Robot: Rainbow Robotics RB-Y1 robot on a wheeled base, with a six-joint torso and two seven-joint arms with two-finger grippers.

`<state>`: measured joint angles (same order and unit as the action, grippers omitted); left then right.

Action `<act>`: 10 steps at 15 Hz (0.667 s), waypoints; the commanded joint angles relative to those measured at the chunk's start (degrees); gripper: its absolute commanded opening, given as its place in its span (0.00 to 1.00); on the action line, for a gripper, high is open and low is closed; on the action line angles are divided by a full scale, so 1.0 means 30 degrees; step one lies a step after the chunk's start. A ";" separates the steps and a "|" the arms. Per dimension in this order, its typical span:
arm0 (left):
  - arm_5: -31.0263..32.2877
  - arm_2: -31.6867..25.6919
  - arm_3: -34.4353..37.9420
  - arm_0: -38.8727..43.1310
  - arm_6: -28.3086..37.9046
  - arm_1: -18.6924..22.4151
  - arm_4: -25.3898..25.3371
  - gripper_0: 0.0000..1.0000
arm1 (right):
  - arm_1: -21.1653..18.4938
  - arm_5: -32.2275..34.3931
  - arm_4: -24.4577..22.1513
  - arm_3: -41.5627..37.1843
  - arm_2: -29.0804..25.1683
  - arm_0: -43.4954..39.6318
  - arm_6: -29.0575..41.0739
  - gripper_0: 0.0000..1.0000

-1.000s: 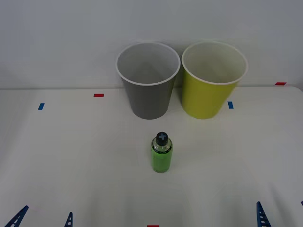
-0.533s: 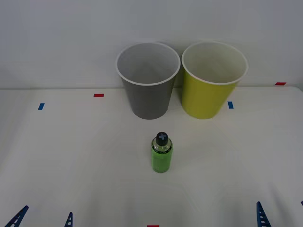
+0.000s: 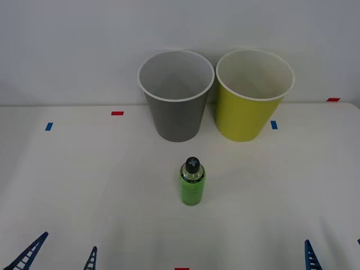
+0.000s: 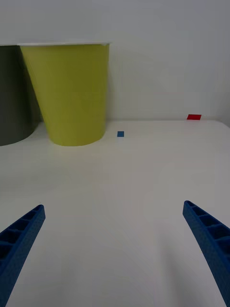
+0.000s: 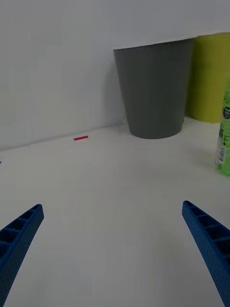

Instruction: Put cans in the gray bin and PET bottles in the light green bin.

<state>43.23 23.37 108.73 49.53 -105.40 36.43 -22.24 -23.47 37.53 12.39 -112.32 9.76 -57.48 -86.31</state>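
A small clear PET bottle [image 3: 192, 184] with a bright green body and a black cap marked with a pale cross stands upright on the white table [image 3: 84, 180], near the middle of the front view and in front of the two bins. Nothing touches it. Behind it, at the far edge of the table against the white wall, the round tapered gray bin [image 3: 176, 107] with a thin white rim stands on the robot's left, and the round tapered light green bin [image 3: 249, 107] of the same size stands just beside it on the robot's right. Their rims are close together.

The left gripper [image 3: 59, 256] hovers over the near left edge of the table. Its two blue ribbed fingers [image 5: 19, 240] are spread wide apart and hold nothing. In the left wrist view, the bottle [image 5: 224, 144] stands well ahead of the fingers and off to one side, with the gray bin [image 5: 153, 91] beyond it.

The right gripper [image 4: 115, 249] hovers over the near right edge of the table. Its fingers [image 4: 208, 237] are likewise spread wide over bare tabletop, gripping nothing. The light green bin [image 4: 69, 93] stands far ahead of it.

Small red and blue tape marks [image 3: 117, 113] dot the table surface.
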 commanded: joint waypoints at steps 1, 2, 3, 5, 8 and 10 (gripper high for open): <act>0.0004 0.1410 -0.1116 -0.2212 0.0035 0.0924 -0.0115 1.00 | 0.0000 0.0000 0.0000 -0.0001 0.0000 0.0000 0.0000 1.00; 0.0004 0.1820 -0.1321 -0.2798 0.0035 0.1070 -0.0115 1.00 | 0.0000 0.0000 0.0000 -0.0001 0.0000 0.0000 0.0000 1.00; -0.0230 0.2143 -0.1409 -0.3326 0.0035 0.1217 -0.0173 1.00 | 0.0000 0.0000 0.0000 -0.0001 0.0000 0.0000 0.0000 1.00; -0.0963 0.2758 -0.1409 -0.4439 0.0035 0.1422 -0.0320 1.00 | 0.0000 0.0000 0.0000 -0.0001 0.0000 0.0000 0.0000 1.00; -0.1754 0.3256 -0.1409 -0.5845 0.0065 0.1686 -0.0671 1.00 | 0.0000 0.0000 0.0000 -0.0001 0.0000 0.0000 0.0000 1.00; -0.2691 0.3666 -0.1379 -0.6988 0.0065 0.1773 -0.0964 1.00 | 0.0000 0.0000 0.0000 -0.0001 0.0000 0.0000 0.0000 1.00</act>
<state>36.53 33.75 104.51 29.97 -105.22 41.63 -24.71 -23.47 37.53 12.39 -112.32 9.76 -57.48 -86.31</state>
